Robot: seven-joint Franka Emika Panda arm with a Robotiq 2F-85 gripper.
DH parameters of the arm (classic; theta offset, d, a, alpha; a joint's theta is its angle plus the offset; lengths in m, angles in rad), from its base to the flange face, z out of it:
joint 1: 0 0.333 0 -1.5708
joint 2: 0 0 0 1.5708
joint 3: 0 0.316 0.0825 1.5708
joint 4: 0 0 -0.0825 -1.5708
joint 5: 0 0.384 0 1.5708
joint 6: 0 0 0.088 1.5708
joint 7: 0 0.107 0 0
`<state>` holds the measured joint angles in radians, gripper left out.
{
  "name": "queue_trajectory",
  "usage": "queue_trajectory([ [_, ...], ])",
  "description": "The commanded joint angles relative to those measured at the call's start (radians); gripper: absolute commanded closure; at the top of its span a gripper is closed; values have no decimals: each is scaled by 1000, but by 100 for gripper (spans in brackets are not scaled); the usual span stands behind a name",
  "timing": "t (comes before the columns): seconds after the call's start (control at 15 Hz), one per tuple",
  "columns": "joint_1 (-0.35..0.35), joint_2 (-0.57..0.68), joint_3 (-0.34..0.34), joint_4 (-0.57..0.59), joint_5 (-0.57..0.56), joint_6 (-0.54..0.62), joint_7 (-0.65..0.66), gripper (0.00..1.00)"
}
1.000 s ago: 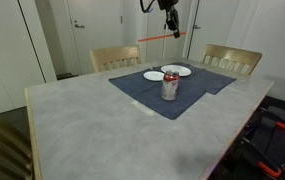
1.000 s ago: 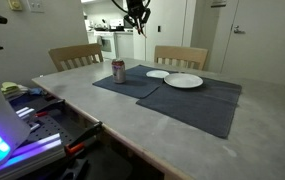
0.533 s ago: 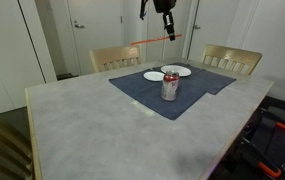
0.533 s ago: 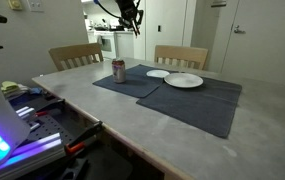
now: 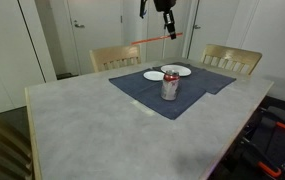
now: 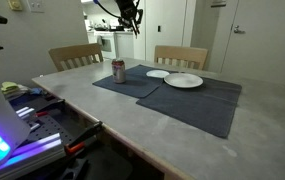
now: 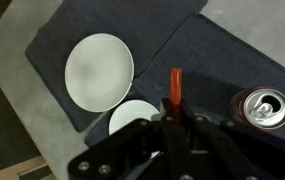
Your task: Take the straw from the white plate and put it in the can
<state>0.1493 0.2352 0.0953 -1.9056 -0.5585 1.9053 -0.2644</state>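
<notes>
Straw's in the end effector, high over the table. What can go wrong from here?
1. The straw lies nearly level, gripped near one end by the end effector. It may pivot or slip when tilted upright.
2. The can has a small mouth, seen in the wrist view. A missed insertion could push the can over.

Thin red-orange straw point(image 5: 142, 42) aloft, roughly level, wide white plate point(image 7: 99, 70) lying flat, silvery can point(image 7: 260, 108) upright, top seemingly open
</notes>
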Motion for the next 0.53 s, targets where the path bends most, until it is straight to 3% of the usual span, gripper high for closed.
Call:
queue_trajectory([
  [0.0,31,-14,20,52,-30,-159,-17,98],
  [0.27,67,-7,50,135,-94,-348,-75,98],
  [0.47,78,9,76,185,-116,-412,-151,98],
])
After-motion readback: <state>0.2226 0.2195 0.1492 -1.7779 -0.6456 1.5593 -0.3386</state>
